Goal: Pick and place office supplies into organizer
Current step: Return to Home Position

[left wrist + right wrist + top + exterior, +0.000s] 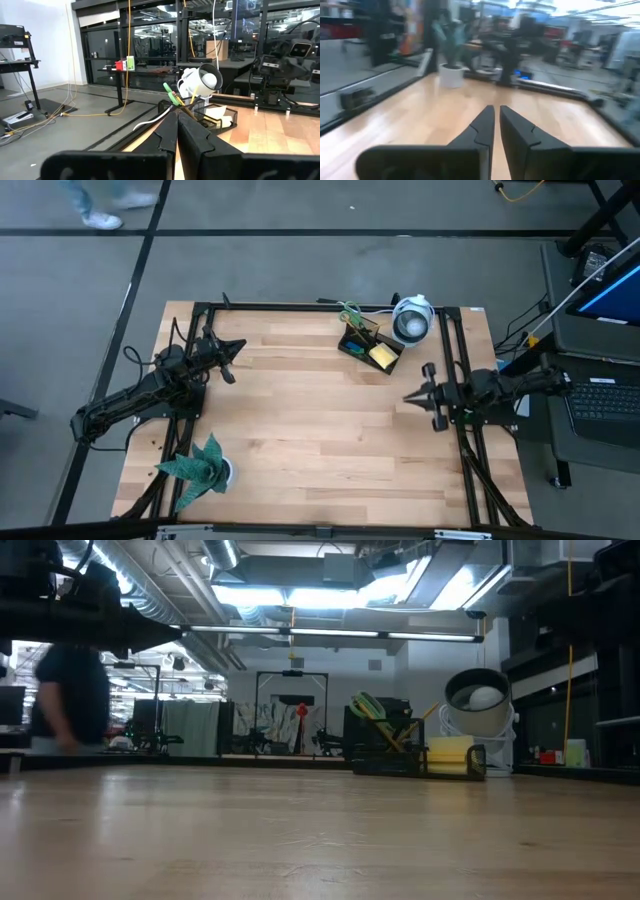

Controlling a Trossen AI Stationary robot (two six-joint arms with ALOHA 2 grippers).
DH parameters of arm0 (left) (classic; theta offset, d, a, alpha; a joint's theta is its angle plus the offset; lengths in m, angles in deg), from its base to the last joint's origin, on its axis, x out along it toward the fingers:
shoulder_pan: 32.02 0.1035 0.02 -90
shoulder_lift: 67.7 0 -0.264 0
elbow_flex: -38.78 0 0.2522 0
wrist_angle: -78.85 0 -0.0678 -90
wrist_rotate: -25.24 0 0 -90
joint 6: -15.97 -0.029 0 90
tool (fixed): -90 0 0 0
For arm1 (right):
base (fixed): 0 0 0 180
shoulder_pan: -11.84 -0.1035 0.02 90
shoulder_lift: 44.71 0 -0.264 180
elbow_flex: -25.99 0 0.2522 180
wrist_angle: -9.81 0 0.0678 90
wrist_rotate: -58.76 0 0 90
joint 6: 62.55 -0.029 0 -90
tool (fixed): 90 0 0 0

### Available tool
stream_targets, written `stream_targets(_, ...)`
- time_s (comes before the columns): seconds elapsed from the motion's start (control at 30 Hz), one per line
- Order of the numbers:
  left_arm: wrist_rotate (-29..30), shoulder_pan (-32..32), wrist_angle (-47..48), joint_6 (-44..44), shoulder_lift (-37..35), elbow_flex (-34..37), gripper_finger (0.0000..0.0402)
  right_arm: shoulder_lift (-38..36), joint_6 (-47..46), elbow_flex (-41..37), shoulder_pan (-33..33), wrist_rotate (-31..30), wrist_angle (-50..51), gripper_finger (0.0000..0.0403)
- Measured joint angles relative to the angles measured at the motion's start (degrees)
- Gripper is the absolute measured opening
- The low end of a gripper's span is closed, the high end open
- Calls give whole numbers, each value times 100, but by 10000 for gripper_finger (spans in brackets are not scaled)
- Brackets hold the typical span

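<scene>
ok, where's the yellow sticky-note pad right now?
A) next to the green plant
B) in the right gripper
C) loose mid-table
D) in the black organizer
D: the yellow sticky-note pad sits inside the organizer at the table's far edge, beside the round white device, and the high view shows it there as well.
</scene>
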Motion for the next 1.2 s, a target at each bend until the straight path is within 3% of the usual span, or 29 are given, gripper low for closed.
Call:
stream_targets(0.27, 0, 0, 0, 0, 0, 0, 8, 17, -743, 0, 4, 170, 30, 35)
stream_targets(1.2, -2, 0, 0, 0, 0, 0, 9, 20, -747, -2, 4, 166, 22, 35)
